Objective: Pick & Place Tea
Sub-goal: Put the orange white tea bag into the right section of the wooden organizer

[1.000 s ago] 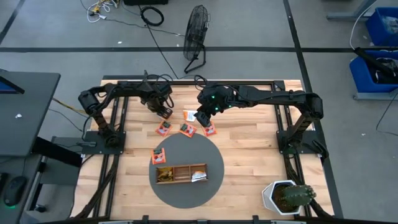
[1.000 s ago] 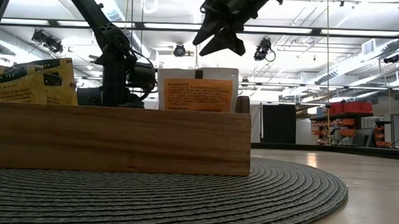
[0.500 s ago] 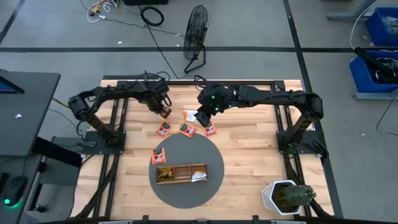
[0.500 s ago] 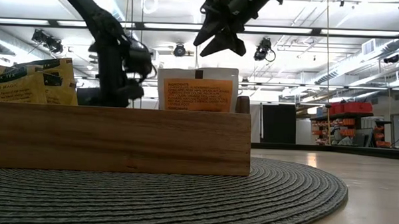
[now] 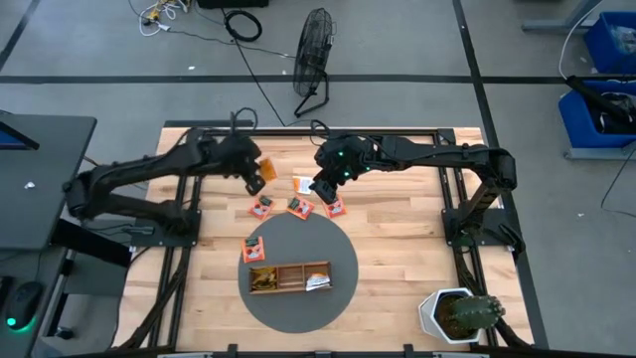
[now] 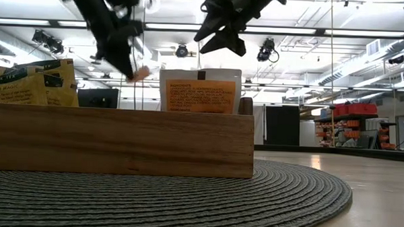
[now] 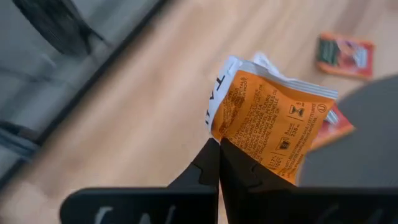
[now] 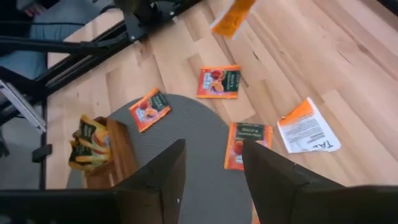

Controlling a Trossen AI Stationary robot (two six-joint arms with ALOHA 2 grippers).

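Note:
My left gripper (image 5: pixel 256 180) hangs above the table's far left part, shut on an orange tea sachet (image 7: pixel 268 119), also seen as an orange sachet (image 6: pixel 140 73) in the low view. Three sachets (image 5: pixel 261 206) (image 5: pixel 298 206) (image 5: pixel 335 208) and a white-and-orange sachet (image 5: pixel 301 185) lie flat on the wood. Another sachet (image 5: pixel 255 249) lies on the round grey mat (image 5: pixel 298 234). My right gripper (image 8: pixel 211 180) hovers open over the sachets, touching nothing. The wooden tray (image 5: pixel 290 277) on the mat holds yellow sachets (image 6: pixel 28 84) and an orange sachet (image 6: pixel 201 91). My left gripper pinches the sachet by one edge (image 7: pixel 239 157) between its two fingertips (image 7: pixel 210 163). The fingers slant downward. The sachet sticks out beyond them, orange printed face showing with a white edge, slightly crumpled, lifted clear of the table.
A potted cactus (image 5: pixel 459 314) stands at the table's near right corner. A black metal frame (image 5: pixel 189 189) runs along the table's sides. A fan (image 5: pixel 313 55) stands on the floor beyond the far edge. Bare wood lies right of the mat.
My left gripper has risen from the table with the orange sachet, tipping less steeply and turning as it went. The sachet, on the wood a second ago, now hangs clear. My right gripper has kept still.

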